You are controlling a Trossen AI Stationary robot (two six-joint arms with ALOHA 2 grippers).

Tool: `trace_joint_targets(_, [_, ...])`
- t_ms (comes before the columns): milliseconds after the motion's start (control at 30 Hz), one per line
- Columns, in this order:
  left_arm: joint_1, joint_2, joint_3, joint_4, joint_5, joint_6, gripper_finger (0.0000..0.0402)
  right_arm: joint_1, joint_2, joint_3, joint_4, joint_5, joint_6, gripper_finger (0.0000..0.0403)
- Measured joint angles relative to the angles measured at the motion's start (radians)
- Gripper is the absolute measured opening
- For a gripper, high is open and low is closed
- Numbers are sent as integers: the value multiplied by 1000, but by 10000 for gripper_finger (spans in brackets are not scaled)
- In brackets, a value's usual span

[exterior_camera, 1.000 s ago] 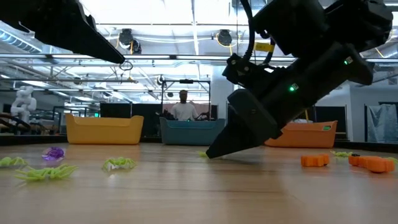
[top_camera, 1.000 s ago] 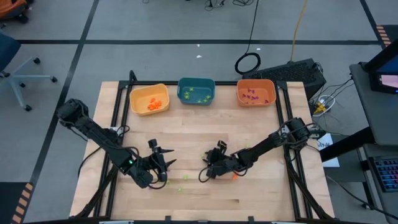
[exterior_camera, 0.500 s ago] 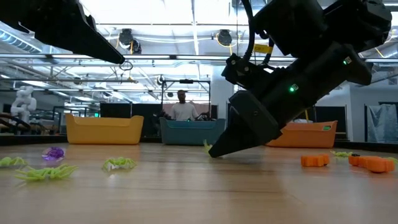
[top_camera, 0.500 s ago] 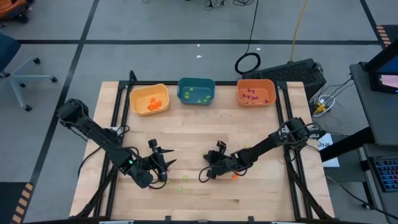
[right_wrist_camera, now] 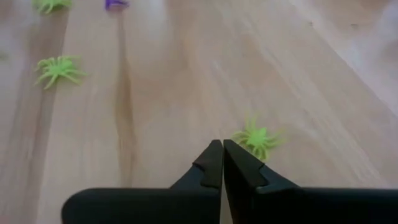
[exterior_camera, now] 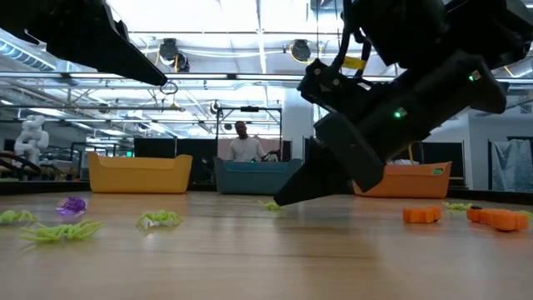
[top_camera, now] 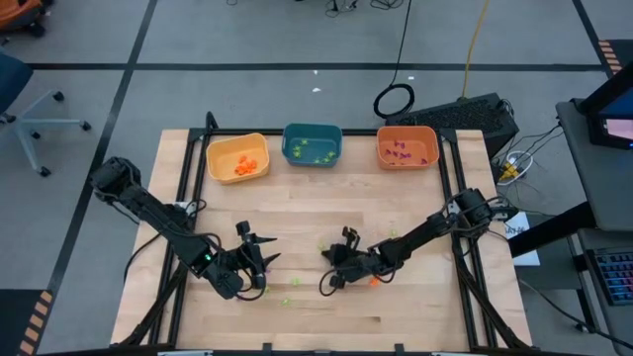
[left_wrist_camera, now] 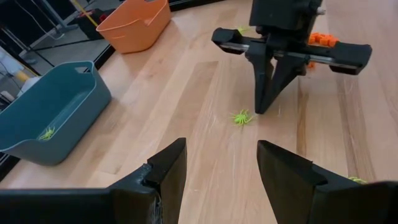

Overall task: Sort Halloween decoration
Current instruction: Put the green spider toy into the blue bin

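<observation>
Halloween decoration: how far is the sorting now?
Done: some trinkets lie in the yellow bin, teal bin and orange bin. In hand: nothing; the right hand is shut beside a green spider, not on it; the left hand is open. Left: green, purple and orange pieces loose on the table.

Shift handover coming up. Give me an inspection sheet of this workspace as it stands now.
Surface: wooden table, bare between scattered trinkets.
Job's things: green spider lying just past the right gripper's tips, not held; more green spiders, a purple trinket and orange trinkets loose on the wood.
Bins: yellow bin holds orange pieces, teal bin green ones, orange bin purple ones.
Clutter: nothing seen.
Grippers: right gripper shut, empty, beside the spider; left gripper open, empty, waiting nearby.
Cables: coiled black cable on the floor behind the table.
Surroundings: person beyond the bins; office chair.
</observation>
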Motion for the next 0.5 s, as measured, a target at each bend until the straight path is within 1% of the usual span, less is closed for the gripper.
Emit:
trace_joint_targets(100, [0, 0, 0, 0, 0, 0, 193, 3, 0, 0, -3, 3, 0, 0])
trace_joint_targets(233, [0, 0, 0, 0, 0, -1, 193, 3, 0, 0, 4, 78, 11, 1])
trace_joint_targets(300, [0, 0, 0, 0, 0, -1, 193, 6, 0, 0, 34, 100, 5, 8])
trace_joint_targets(400, [2, 0, 0, 0, 0, -1, 193, 6, -2, 0, 70, 100, 11, 39])
trace_joint_targets(500, [11, 0, 0, 2, 0, -1, 193, -2, -2, 0, 81, 99, 19, 91])
